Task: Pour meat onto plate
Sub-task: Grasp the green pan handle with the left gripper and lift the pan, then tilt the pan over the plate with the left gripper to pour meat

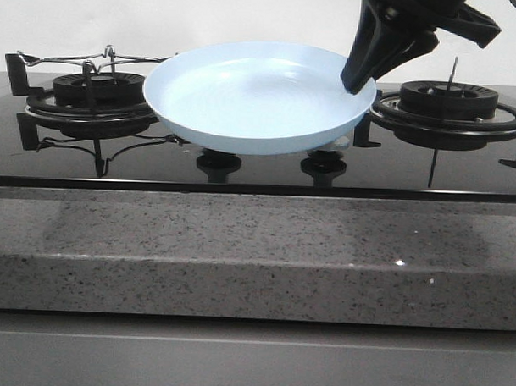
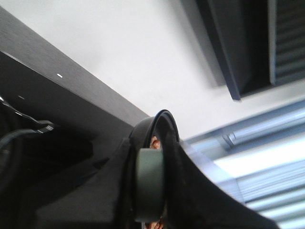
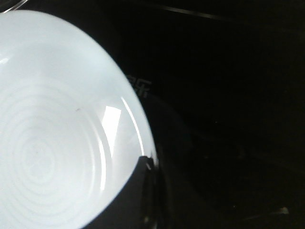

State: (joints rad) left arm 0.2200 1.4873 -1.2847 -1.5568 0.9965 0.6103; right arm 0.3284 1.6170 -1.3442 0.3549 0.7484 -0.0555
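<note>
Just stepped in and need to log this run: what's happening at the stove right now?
The right tool grips the rim of the pale-blue plate, holding it above the black cooktop between the two burners. The plate holds no meat yet. In the left wrist view, the left tool clamps a dark rim, with reddish-brown bits showing beside it.

The plate filled most of the right wrist camera's sight, pale blue-white, with faint concentric rings across its bare, shallow inside. A bright patch of glare sat near its rim. Beyond the rim lay the glossy black stovetop, bearing a small pale marking just beside the plate's edge.
</note>
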